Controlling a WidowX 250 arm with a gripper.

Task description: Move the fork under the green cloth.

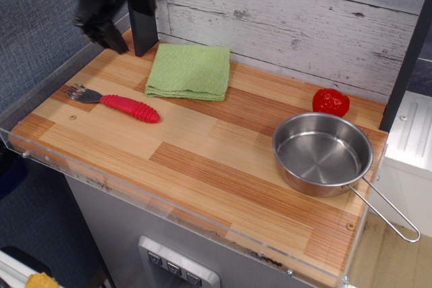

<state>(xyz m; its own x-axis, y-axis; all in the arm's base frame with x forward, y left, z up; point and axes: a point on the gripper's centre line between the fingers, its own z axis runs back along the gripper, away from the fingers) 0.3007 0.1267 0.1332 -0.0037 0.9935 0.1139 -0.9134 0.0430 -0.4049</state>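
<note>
The fork, with a ribbed red handle and silver tines pointing left, lies flat on the wooden counter at the left. It sits in front of the cloth and slightly to its left, not touching it. The green cloth lies folded and flat near the back wall. My gripper is raised above the back left corner, well clear of both fork and cloth. Its dark fingers look apart and hold nothing.
A steel pan with a long wire handle stands at the right front. A red strawberry sits behind it. A dark post stands at the back left beside the gripper. A clear rim runs along the counter's front edge.
</note>
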